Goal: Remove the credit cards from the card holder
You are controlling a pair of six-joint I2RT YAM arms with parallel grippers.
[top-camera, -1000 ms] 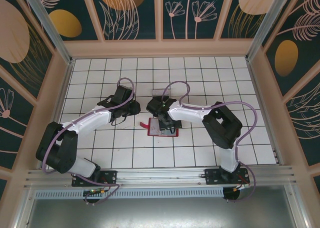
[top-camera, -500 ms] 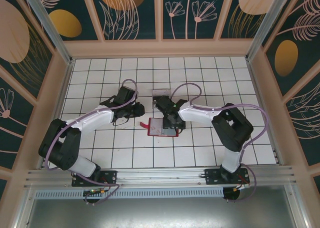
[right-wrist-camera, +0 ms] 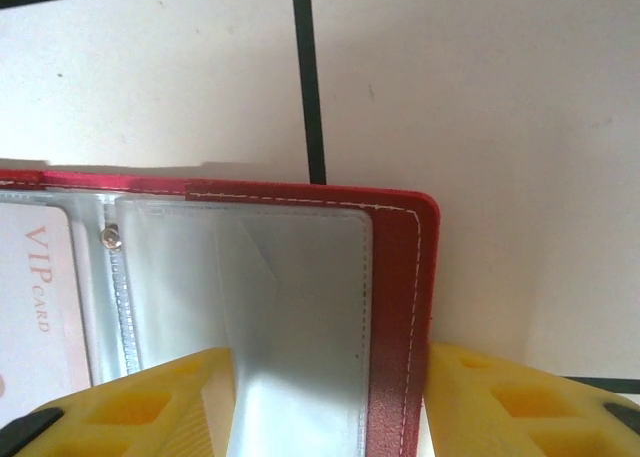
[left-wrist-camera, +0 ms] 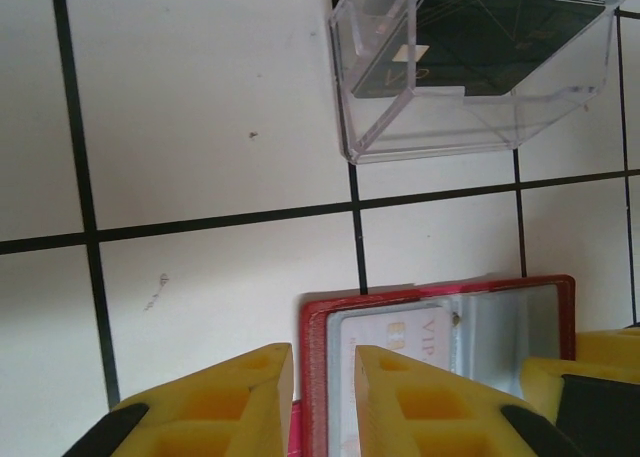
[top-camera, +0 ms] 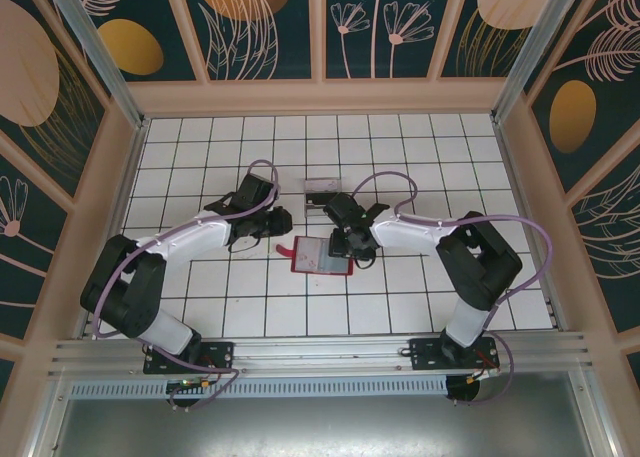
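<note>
The card holder [top-camera: 320,256] lies open on the tiles, red with greyish see-through sleeves. Its left sleeve holds a pale credit card marked VIP [left-wrist-camera: 400,339] [right-wrist-camera: 38,297]; the right sleeve [right-wrist-camera: 290,297] looks empty. My left gripper [top-camera: 282,222] [left-wrist-camera: 322,362] stands at the holder's left edge, its jaws a narrow gap apart with the red rim [left-wrist-camera: 318,377] showing between them. My right gripper [top-camera: 346,245] [right-wrist-camera: 330,377] is open astride the holder's right page, one finger [right-wrist-camera: 500,407] against the red edge. A dark card [left-wrist-camera: 480,37] lies in the clear tray.
The clear plastic tray [top-camera: 322,190] [left-wrist-camera: 350,127] sits one tile beyond the holder, close to both wrists. White tiled floor stretches around, fenced by wooden walls at the back and sides.
My right gripper has turned a little at the holder's right edge, and its jaws have narrowed. My left gripper has slid right, up to the holder's left edge.
</note>
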